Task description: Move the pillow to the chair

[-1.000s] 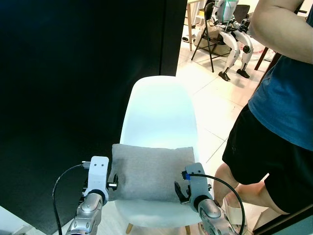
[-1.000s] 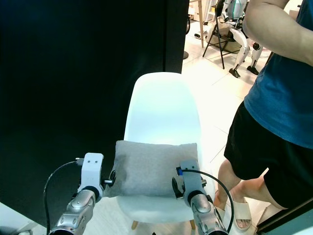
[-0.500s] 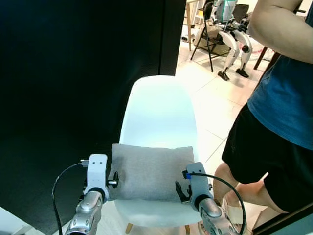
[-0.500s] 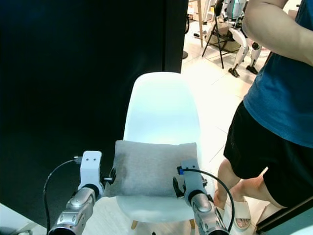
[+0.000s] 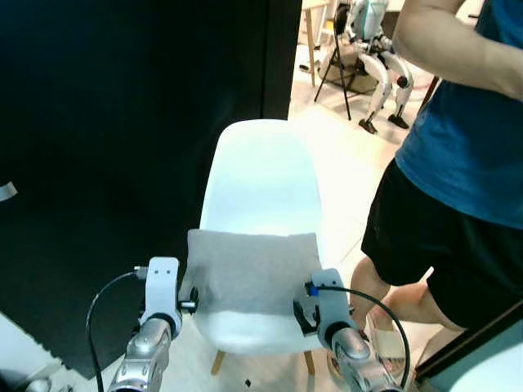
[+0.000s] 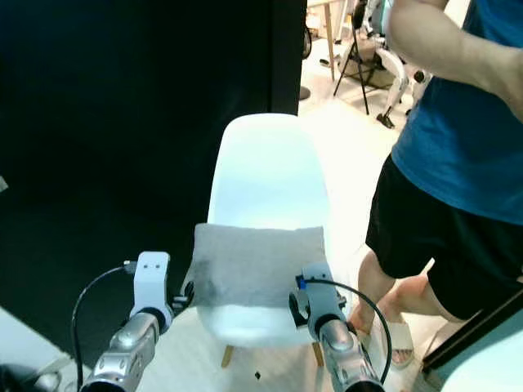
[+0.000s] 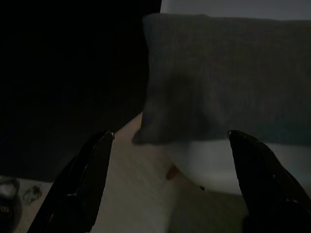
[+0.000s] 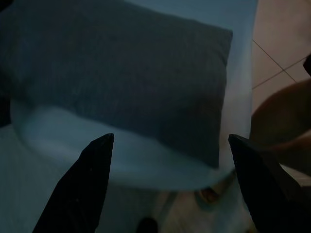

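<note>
pillow [image 5: 249, 272] flat on chair [image 5: 260, 181] seat | left pincer [image 7: 170, 141] and right pincer [image 8: 170, 141] fingers apart, now backed off the pillow's ends they flanked | person [image 5: 458, 155] beside chair

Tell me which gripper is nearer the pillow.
Neither, clearly. The left gripper sits off the left end of the pillow and the right gripper off its right end, both drawn back with jaws open, touching nothing. The pillow lies on the chair.
</note>
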### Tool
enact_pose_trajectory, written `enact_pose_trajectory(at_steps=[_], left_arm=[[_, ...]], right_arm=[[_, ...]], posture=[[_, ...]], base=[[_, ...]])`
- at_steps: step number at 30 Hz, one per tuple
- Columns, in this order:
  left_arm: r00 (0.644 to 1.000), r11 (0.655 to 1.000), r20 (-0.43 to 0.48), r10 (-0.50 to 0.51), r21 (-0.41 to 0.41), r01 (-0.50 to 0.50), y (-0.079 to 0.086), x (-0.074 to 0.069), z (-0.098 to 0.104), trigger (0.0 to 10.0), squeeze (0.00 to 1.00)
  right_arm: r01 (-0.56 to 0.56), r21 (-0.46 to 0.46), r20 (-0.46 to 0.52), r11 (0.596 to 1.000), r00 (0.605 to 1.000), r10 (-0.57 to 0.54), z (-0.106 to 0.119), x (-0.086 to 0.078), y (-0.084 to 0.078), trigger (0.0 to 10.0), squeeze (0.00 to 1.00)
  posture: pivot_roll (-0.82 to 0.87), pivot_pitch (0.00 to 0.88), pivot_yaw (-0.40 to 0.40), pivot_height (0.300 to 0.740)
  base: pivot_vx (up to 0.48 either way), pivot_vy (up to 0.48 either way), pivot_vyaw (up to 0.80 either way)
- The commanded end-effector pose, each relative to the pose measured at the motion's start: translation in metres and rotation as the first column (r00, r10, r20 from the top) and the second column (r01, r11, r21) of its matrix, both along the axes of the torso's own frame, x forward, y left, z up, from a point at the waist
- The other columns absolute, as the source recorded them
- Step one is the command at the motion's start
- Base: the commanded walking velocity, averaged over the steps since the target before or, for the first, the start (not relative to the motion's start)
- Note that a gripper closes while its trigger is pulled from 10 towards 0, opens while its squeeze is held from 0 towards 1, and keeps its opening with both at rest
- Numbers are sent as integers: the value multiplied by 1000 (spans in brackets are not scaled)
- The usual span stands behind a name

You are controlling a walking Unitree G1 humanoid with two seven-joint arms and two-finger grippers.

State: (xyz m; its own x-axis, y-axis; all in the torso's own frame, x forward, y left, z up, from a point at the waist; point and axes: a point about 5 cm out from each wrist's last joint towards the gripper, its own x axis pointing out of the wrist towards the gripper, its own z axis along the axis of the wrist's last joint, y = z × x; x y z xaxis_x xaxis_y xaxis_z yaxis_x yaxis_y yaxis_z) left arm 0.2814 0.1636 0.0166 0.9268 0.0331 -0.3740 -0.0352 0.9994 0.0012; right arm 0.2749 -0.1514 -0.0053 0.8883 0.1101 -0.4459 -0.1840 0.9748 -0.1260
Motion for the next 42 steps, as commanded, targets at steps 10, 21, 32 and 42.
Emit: enact_pose_trajectory(at_steps=[10,21,32,42], left_arm=[[999,1000,-47,7,11,-7,1,-6,-7,10000,0],[998,1000,-67,17,17,-16,4,-9,-10,10000,0],[997,995,-55,-51,86,55,1,-2,-5,10000,0],[996,992,-44,-77,97,81,-1,5,1,10000,0]], right_arm=[[-5,3,-18,1000,1000,5,-1,-2,-2,10000,0],[-17,1,-33,1000,999,17,-2,-1,0,10000,0],[18,17,-51,1000,999,-17,-6,-3,0,10000,0],[47,34,-50,998,998,-45,-8,-6,0,10000,0]], posture=[[-1,101,-81,740],[0,102,-84,740],[5,93,-55,740],[1,92,-29,740]], base=[[0,0,0],[0,0,0],[0,0,0],[0,0,0]])
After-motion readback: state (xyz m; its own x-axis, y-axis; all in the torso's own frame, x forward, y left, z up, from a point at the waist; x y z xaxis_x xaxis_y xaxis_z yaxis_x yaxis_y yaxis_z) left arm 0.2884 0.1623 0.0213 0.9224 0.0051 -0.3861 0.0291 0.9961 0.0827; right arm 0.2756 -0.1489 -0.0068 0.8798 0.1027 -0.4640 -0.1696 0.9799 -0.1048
